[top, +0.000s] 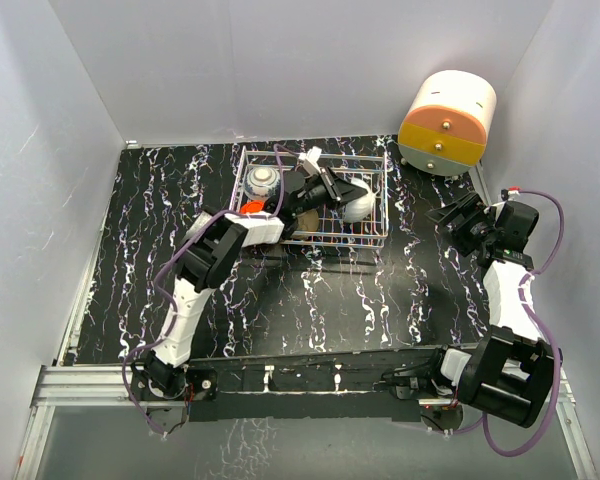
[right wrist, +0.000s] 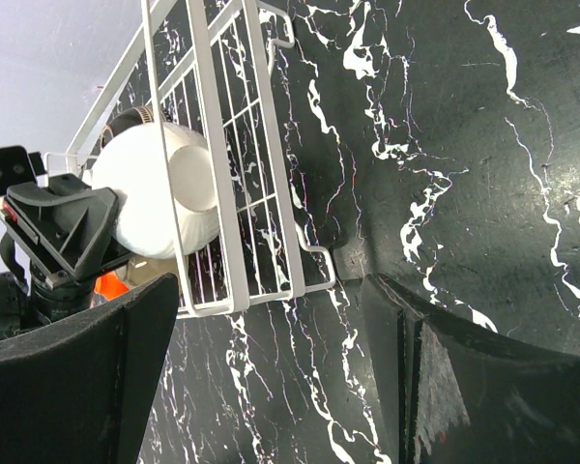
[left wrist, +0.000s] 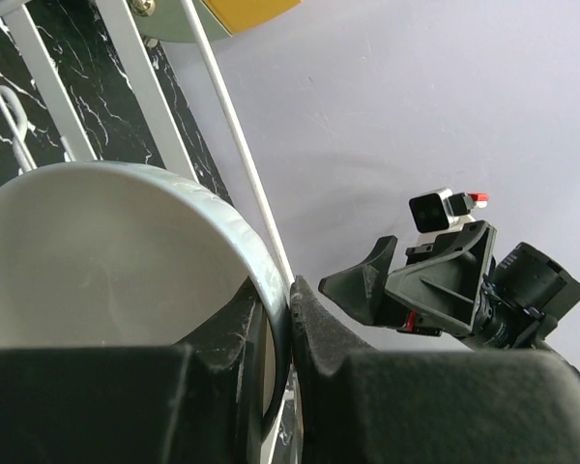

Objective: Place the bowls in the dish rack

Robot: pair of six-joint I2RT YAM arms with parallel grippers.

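**Left hand** (left wrist: 290,302): closed on the rim of the white bowl (left wrist: 106,261), with one finger (left wrist: 222,353) inside the bowl and the other outside. The bowl is tipped on edge inside the rack (top: 375,232), at the rack's right end. Its rim lies just beside a rack wire, and its foot faces the right arm. Whether the bowl rests on the grid floor cannot be told.

**Rest of the rack:** the blue-and-white bowl (top: 261,182) sits in the far left corner. A sliver of the red bowl (top: 252,207) shows beside the left arm. The tan bowl (top: 302,222) is mostly hidden beneath that arm.

**Right hand** (right wrist: 271,377): spread wide and holding nothing. It hangs over the bare counter (right wrist: 483,145) to the right of the rack and points toward the rack's near right corner.

**Beyond:** the drawer unit (top: 447,122) stands at the far right corner of the counter, apart from the rack.
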